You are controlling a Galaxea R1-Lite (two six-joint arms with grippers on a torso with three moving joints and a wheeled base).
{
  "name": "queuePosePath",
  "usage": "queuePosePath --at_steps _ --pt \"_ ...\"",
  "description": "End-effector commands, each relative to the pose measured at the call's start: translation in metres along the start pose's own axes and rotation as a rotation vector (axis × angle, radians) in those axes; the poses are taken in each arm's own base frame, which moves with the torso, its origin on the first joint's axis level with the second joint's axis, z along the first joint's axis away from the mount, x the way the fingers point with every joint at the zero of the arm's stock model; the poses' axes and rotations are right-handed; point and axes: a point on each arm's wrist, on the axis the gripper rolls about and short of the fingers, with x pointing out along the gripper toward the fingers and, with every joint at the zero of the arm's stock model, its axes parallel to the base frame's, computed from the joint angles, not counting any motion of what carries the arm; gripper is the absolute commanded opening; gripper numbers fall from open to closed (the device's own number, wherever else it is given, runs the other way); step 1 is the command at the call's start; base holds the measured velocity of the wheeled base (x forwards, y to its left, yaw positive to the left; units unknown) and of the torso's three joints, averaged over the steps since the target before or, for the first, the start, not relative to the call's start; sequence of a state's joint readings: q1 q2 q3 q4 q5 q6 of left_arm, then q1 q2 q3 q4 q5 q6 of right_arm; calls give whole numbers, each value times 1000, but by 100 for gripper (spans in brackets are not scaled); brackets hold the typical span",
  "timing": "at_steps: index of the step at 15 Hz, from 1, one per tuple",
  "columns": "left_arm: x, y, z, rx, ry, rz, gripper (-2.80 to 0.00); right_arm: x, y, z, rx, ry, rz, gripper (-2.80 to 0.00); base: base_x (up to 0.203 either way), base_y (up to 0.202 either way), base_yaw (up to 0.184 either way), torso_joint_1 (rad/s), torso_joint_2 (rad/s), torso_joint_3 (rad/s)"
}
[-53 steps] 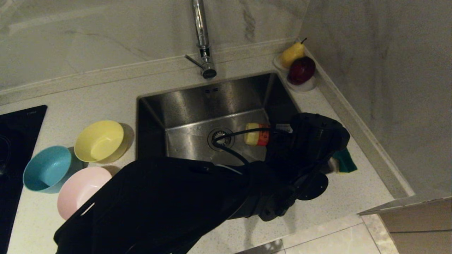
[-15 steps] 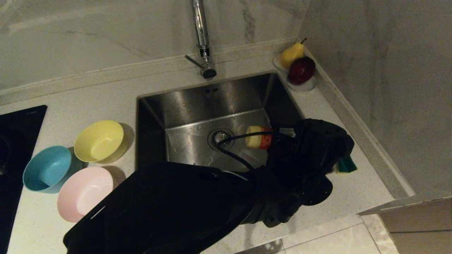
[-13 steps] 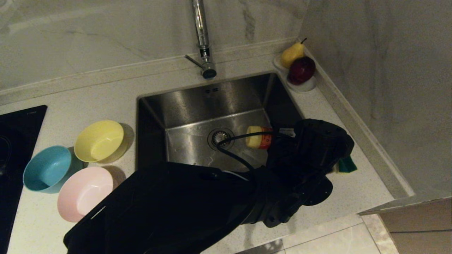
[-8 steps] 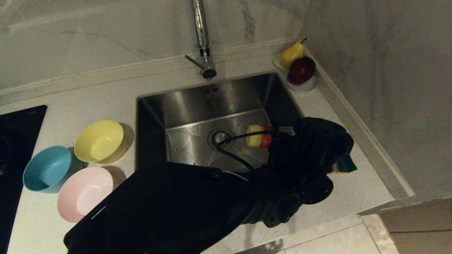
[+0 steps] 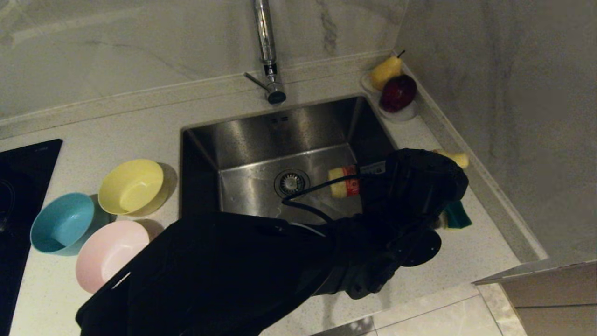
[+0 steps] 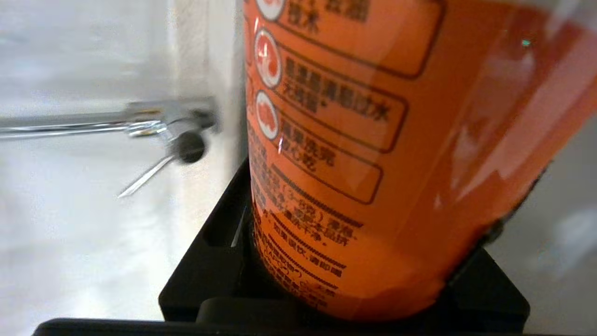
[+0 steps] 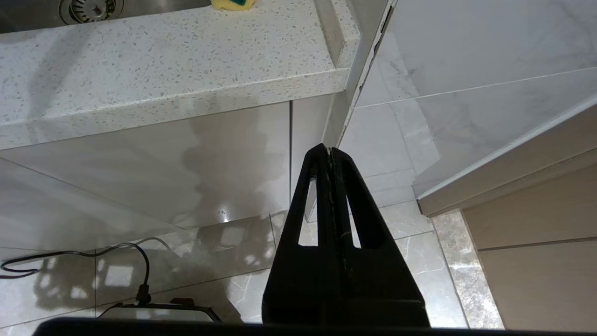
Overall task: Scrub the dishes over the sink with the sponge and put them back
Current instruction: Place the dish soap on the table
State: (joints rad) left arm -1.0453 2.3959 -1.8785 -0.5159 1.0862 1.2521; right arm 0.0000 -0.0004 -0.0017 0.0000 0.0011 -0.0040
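Observation:
My left gripper [image 6: 354,259] is shut on an orange-labelled bottle [image 5: 344,182], holding it tilted over the right side of the steel sink [image 5: 261,135]. One pale yellow end of the bottle points toward the drain [image 5: 291,182]. Another yellow tip [image 5: 456,158] shows past my wrist. The sponge [image 5: 456,216], green over yellow, lies on the counter right of the sink, partly hidden by my wrist. The yellow bowl [image 5: 132,185], blue bowl [image 5: 62,223] and pink bowl [image 5: 109,252] stand on the counter left of the sink. My right gripper [image 7: 330,151] hangs shut out past the counter's front edge.
The chrome tap [image 5: 267,51] rises behind the sink. A pear [image 5: 386,71] and a dark red apple [image 5: 398,92] sit in the back right corner by the wall. A black hob [image 5: 23,186] lies at the far left. My left arm covers the counter's front.
My left wrist has rolled with the bottle in it. The bottle's end over the sink has shifted slightly right, and a yellow tip now shows beyond the wrist. Sponge and bowls have not moved.

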Motion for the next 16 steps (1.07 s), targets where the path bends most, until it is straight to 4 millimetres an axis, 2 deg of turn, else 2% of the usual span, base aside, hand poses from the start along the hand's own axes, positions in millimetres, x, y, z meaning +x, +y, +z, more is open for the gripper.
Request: queuePosePath --at_steps 1,5,11,16 --pt "-3 13 -1 -117 -38 -7 -280 0 0 0 -1 0 0 -280 0 0 0 0 0 0" --pt "-12 49 -5 -364 -89 -53 -280 0 0 0 -1 1 0 -280 0 0 0 0 0 0" --pt "-34 125 -17 -747 -308 -168 -280 0 0 0 -1 0 0 -280 0 0 0 0 0 0" --pt "-54 194 -28 -1018 -514 -185 -280 0 0 0 -1 1 0 -280 0 0 0 0 0 0"
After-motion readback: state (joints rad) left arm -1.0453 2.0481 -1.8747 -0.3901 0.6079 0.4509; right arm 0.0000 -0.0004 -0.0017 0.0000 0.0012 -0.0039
